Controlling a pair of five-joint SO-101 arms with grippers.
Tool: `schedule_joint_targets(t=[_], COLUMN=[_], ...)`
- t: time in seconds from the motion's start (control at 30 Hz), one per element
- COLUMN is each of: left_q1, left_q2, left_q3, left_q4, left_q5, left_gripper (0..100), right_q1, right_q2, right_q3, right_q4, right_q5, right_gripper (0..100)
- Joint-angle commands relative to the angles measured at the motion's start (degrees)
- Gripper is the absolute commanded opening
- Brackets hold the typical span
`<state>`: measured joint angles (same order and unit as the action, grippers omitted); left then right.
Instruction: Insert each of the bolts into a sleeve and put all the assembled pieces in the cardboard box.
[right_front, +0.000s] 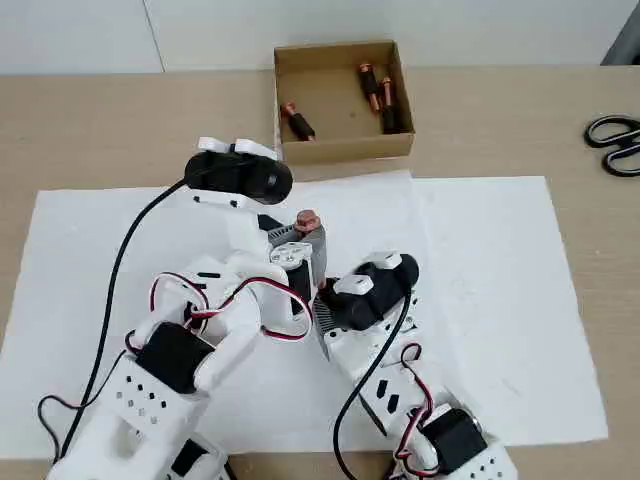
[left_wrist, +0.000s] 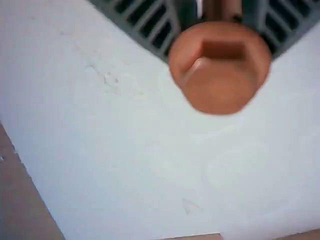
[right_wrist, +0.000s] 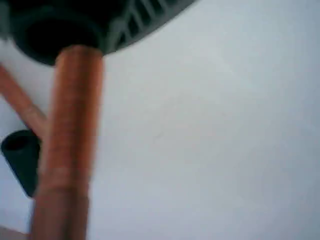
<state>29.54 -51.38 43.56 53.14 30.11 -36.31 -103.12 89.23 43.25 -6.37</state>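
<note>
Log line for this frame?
phase: insertion | left gripper: shut on bolt | right gripper: shut on sleeve, bolt shaft at its mouth | cardboard box: three assembled pieces

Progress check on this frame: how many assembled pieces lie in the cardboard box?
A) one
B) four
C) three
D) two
C: in the high view the cardboard box holds three assembled pieces, one near its left wall and two close together near its right wall.
</note>
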Motion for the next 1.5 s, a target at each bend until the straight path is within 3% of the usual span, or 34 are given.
schedule_joint_targets(t=[0.0,0.57,0.7,0.87,1.47], left_q1=[0.4,0.3,0.4,0.4,0.4], left_q2=[-0.7,-0.5,-0.7,-0.9,-1.0], left_q3=[-0.3,0.1,2.1,2.4,2.2], left_q4=[-1.1,-2.3,-2.7,-2.7,1.3], left_q5=[0.6,0.2,-4.5,-4.7,-4.7], left_gripper=[1,1,1,1,1], right_q1=[-0.2,-0.2,-0.2,-0.2,-0.2], right_q2=[-0.7,-0.7,-0.7,-0.7,-0.7], right_q3=[-0.6,-0.7,-0.7,-0.7,-0.7], right_q4=[-1.7,-1.7,-1.7,-1.7,-1.7], right_q5=[-0.7,-0.7,-0.7,-0.7,-0.7], right_gripper=[0.4,0.4,0.4,0.4,0.4])
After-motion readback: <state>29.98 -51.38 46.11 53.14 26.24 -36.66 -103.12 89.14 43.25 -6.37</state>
